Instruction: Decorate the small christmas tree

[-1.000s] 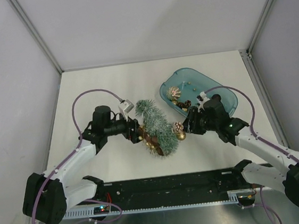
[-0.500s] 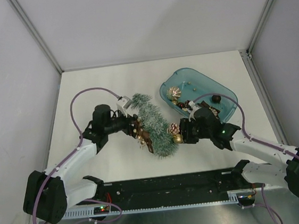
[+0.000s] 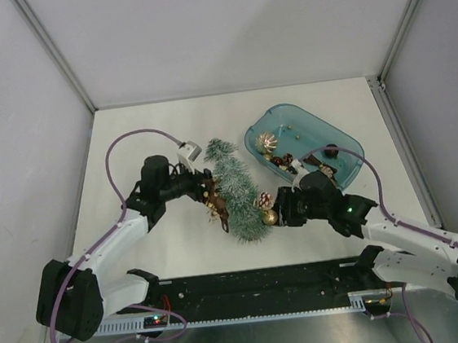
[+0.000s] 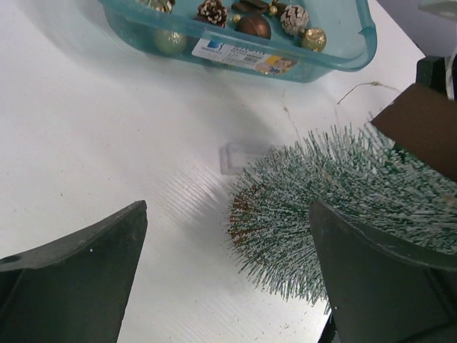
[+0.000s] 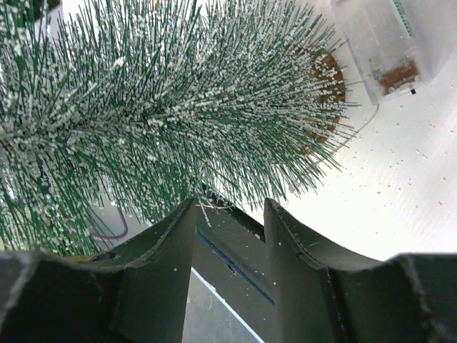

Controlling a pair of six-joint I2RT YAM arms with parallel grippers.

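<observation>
The tree (image 3: pixel 237 189) stands upright at the middle of the table (image 3: pixel 151 130). The tray (image 4: pixel 136 32) of ornaments sits just beyond it, to the right. The left gripper (image 4: pixel 227 211) is at the tree's left flank with its fingers spread wide, and the frosted bristles reach into the gap from one side. The right gripper (image 5: pixel 230 204) noses into the bristles from the opposite flank, its fingers standing only narrowly apart. From above, a pinecone (image 3: pixel 263 201) and a gold ball (image 3: pixel 271 216) sit right at its tip, against the tree. The fingers pinch neither one, though bristles crowd the wrist view. That view also shows the tree's wood base (image 5: pixel 327 89), with a clear box (image 5: pixel 375 43) on the table just past it.
</observation>
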